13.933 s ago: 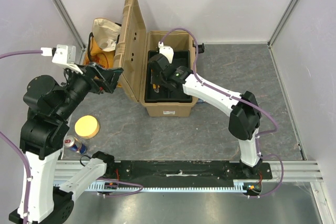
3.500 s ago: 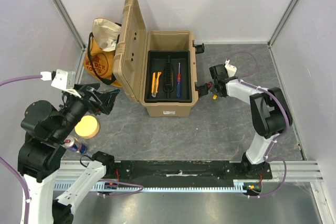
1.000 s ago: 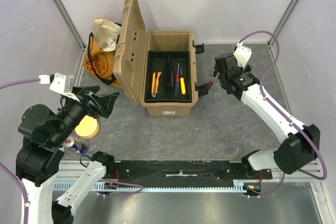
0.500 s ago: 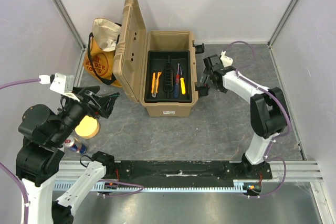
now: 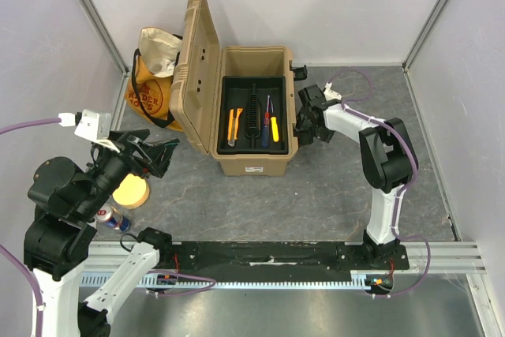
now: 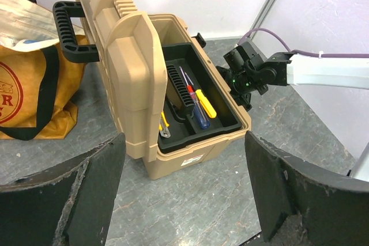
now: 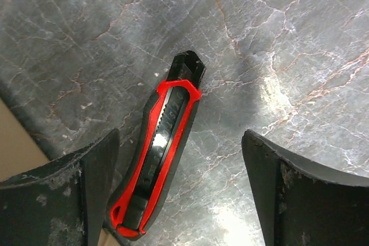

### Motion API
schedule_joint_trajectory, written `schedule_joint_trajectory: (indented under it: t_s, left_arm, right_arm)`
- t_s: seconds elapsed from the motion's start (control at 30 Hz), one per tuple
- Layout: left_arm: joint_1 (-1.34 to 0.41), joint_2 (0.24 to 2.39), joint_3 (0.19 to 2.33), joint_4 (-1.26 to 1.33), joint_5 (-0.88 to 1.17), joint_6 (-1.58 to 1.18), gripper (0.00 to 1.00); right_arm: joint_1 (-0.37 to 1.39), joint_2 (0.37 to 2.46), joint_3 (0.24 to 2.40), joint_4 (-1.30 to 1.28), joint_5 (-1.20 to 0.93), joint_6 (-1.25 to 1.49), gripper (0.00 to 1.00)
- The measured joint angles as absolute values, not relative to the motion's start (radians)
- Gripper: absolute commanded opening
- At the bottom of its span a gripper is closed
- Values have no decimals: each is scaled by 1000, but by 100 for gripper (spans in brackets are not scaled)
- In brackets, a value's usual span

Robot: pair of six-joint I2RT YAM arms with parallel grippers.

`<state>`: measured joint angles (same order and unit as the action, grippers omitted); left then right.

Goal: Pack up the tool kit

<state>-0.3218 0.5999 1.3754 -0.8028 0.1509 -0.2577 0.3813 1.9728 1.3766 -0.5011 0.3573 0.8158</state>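
- Tan ribbed plastic toolbox [image 5: 254, 165] stands at the back of the grey marbled table [image 5: 331, 195]. Its lid [image 5: 197, 76] is swung up to the left and stands nearly upright, with the black carry handle [image 6: 69, 33] on the lid's outer side.
- A black inner tray [image 5: 254, 146] sits in the open box. In it, left of a black ribbed centre bar, lies an orange-handled tool [image 5: 233, 125]. Right of the bar, a blue-and-red screwdriver [image 5: 267, 120] and a yellow-handled tool [image 5: 274, 129] lie side by side.
- The right gripper [image 5: 306, 120] is down low, just beside the toolbox's right wall.
- In its wrist view its fingers are spread wide and touch nothing. They stand on either side of a red-and-black utility knife [image 7: 161, 159].
- The knife lies flat on the table, outside the box. Its near end comes close to the tan wall at the lower left of that view.
- The left gripper [image 5: 158, 151] hangs over the table well to the left of the toolbox, facing it. Its fingers [image 6: 63, 200] are wide apart and empty.
- An orange-yellow cloth bag [image 5: 150, 92] slumps behind the raised lid.
- A round yellow disc [image 5: 130, 191] and a red-and-blue drink can [image 5: 110, 217] sit near the left arm's base.
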Motion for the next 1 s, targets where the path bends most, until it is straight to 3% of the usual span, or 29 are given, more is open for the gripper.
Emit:
schedule_joint_trajectory:
  t_s: [0.1,0.3,0.63,0.73,0.9,1.0]
  left_arm:
    - [-322,599,1375,-805,147,-258,89]
    - [-322,598,1375,-807,136,-258,89]
    - [-322,593,1375,-810,134,-258,89]
    - [-322,593,1375,-811,134,-257,89]
    - [-322,593,1375,-814,134,-258,89]
    - [-322,593,1375,-814,134,-258,89]
  right_arm:
    - [381,1991,1377,-501,355,822,83]
    - [373,1993,1362,-478,351,812,59]
    - [325,1941,1267,-375,310,675,46]
    - [322,1914,1232,-358,292,613,49]
    - [320,1890,1200,-361,278,533,77]
    - [321,1882,1190,-361,266,506,79]
